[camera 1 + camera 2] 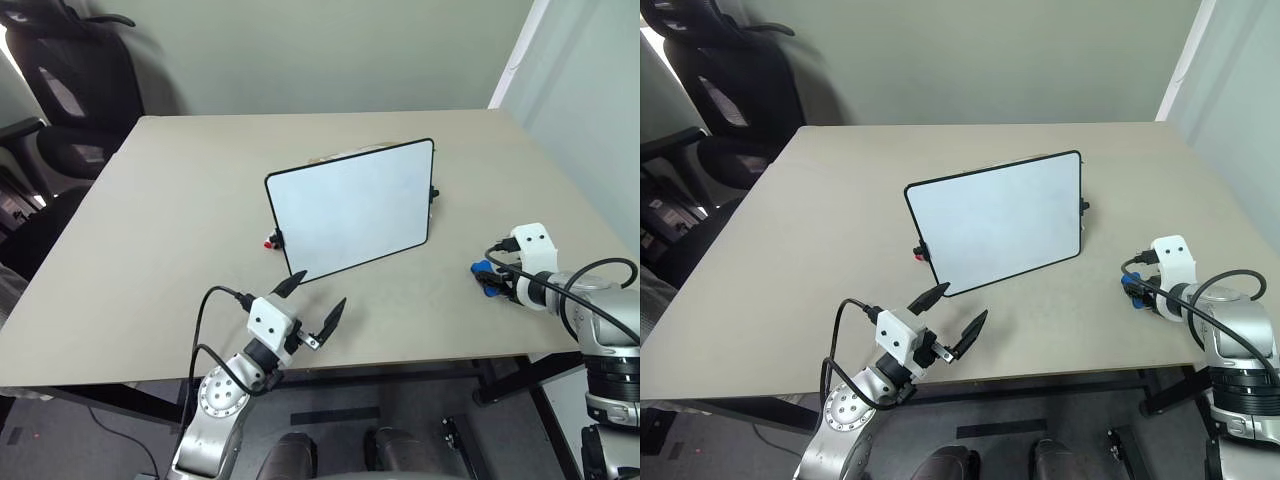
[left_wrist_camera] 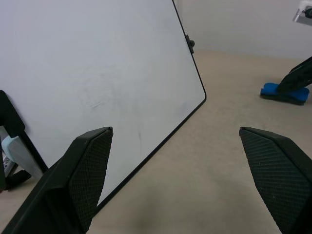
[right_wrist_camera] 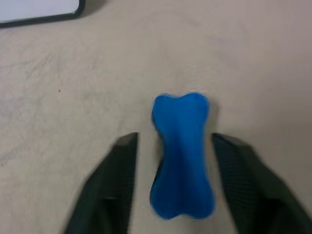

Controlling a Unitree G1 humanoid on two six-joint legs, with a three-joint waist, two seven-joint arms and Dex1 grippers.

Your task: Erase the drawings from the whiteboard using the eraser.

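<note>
The whiteboard (image 1: 350, 210) stands propped up at the table's middle, its black-framed face toward me. That face is white with only faint grey smears (image 2: 95, 100); the drawings are out of view. To the board's right, the blue eraser (image 3: 181, 151) lies flat on the table, also seen as the eraser (image 1: 484, 270). My right gripper (image 3: 174, 139) points down over it, open, one finger on each side of the block. My left gripper (image 1: 317, 296) hovers near the table's front edge before the board's lower left corner, open and holding nothing.
A small red knob (image 1: 268, 244) sticks out at the board's left side. A black office chair (image 1: 70, 90) stands beyond the table's far left corner. The tan table (image 1: 180, 220) has bare room on the left and behind the board.
</note>
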